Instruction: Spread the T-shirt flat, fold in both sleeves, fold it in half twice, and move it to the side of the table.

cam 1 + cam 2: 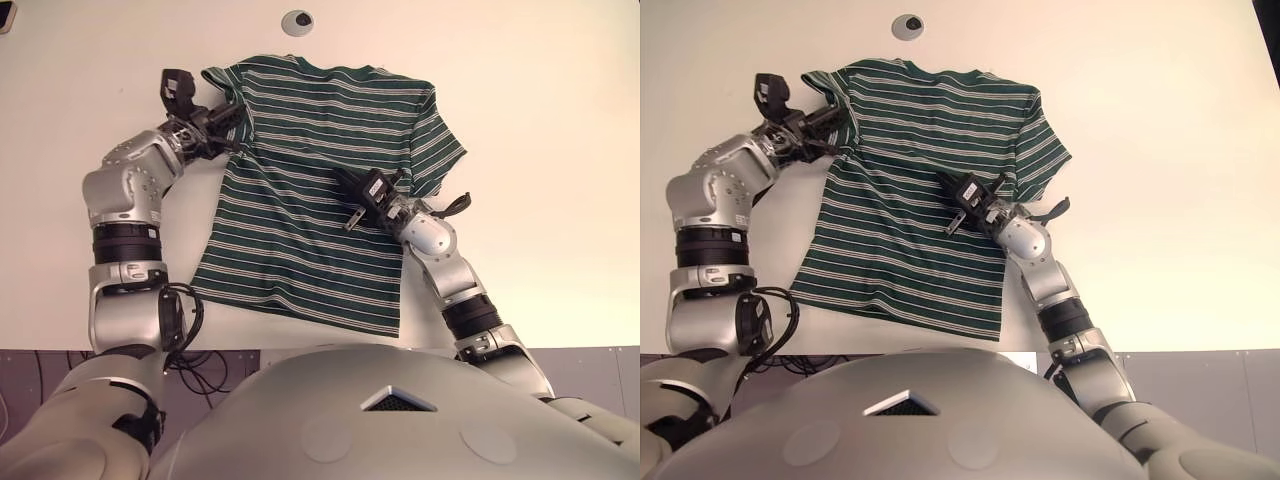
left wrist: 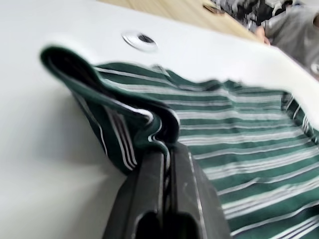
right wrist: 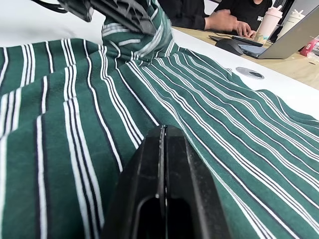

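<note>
Green sleeve fold

Dark green, white-striped cotton T-shirt point(image 1: 300, 230) lies flat on the white table point(image 1: 540, 100). Its left sleeve point(image 2: 124, 124) is clamped in the left gripper point(image 1: 228, 118); the right gripper point(image 1: 348, 182), fingers together, rests mid-shirt. Next, I judge: carry that sleeve inward.

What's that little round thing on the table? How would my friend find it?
Start at the big white table. Find the green striped T-shirt on it, then look just beyond its collar. The small round disc with a dark middle sits there alone.
</note>
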